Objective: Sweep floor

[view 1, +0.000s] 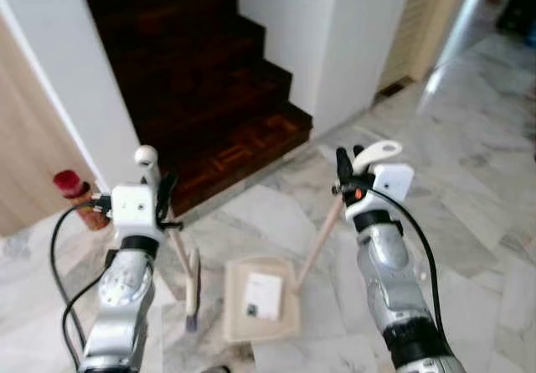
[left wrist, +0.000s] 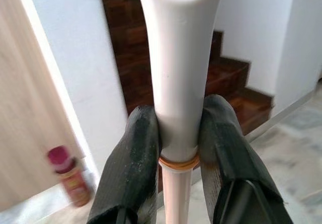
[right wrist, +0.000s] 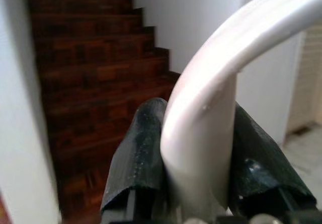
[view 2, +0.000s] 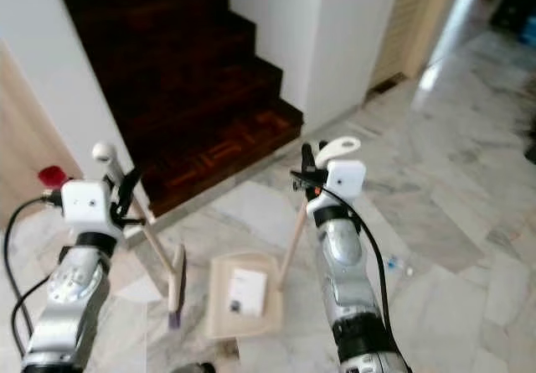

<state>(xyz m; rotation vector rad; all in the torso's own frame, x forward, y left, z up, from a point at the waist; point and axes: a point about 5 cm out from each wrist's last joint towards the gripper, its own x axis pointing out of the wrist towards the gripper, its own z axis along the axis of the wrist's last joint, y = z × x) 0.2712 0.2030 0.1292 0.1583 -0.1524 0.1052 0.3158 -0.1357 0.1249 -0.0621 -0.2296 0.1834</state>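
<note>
My left gripper [view 1: 159, 190] is shut on the white handle of a small broom [view 1: 190, 285], whose brush head rests on the marble floor [view 1: 469, 163]. In the left wrist view both black fingers [left wrist: 136, 163] clamp that handle [left wrist: 178, 78]. My right gripper [view 1: 345, 172] is shut on the curved white handle of the dustpan [view 1: 261, 299], which lies flat on the floor between my arms. Its pole [view 1: 322, 237] slants up to the gripper. A white piece of paper [view 1: 263, 296] lies inside the pan. The right wrist view shows the fingers [right wrist: 143, 153] around the handle [right wrist: 211, 113].
A dark wooden staircase [view 1: 209, 80] rises straight ahead between white walls [view 1: 352, 29]. A red spray can [view 1: 77, 194] stands at the left by a wooden panel [view 1: 25, 155]. Marble floor stretches to the right toward a slatted door [view 1: 419, 29].
</note>
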